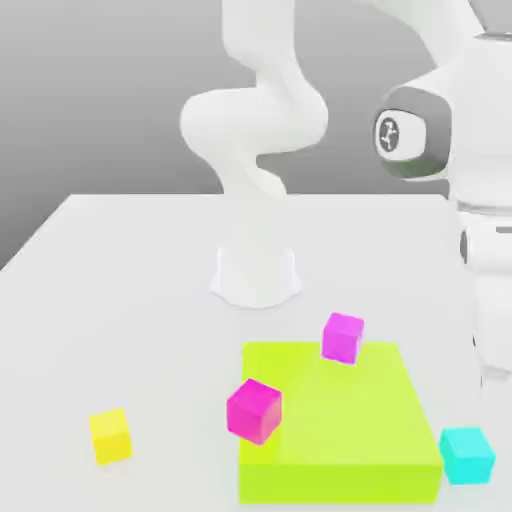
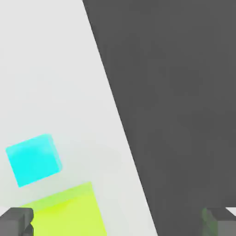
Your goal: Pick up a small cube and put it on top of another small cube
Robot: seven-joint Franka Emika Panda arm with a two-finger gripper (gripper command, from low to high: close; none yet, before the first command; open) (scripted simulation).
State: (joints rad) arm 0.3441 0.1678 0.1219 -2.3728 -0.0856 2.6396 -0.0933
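My jaws stand wide and hold nothing. The cyan cube sits on the counter at the near right, just beside the lime slab. I should centre over it, square my fingertips to its faces, then descend.

The small cube was set on the desk, beneath the tool and just beside a corner of the flat block. A second cube and a third cube were found at the block's edges farther from the tool. A fourth cube was placed farthest away, on the desk.
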